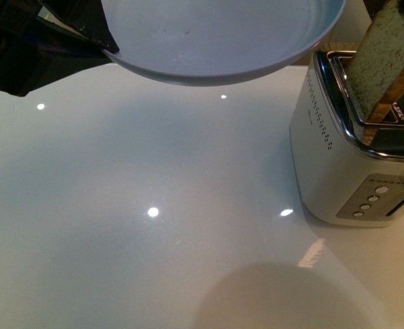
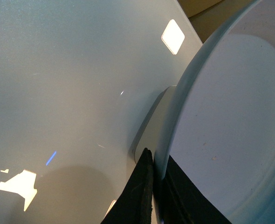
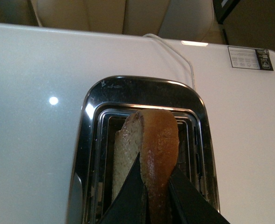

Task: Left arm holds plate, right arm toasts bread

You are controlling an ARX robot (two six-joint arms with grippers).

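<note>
L gripper [image 2: 157,164] clamped on plate [image 1: 222,34] rim, plate up left of toaster [image 1: 325,157]; R gripper [image 3: 157,169] pinches wholemeal bread slice [image 3: 158,140], its lower end in toaster slot

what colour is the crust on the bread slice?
Golden tan-brown, darker than the speckled crumb. The bread shows it best in the right wrist view.

You had one plate [image 1: 222,41], one slice of bread [image 1: 383,55], one toaster [image 1: 318,154] and one white table [image 1: 120,274] before you. You could count four round buttons [image 1: 373,199] on the toaster's near face, one white cable [image 3: 175,49], one printed label [image 3: 250,58], and two grippers: the left gripper [image 2: 158,189] and the right gripper [image 3: 158,198].
</note>
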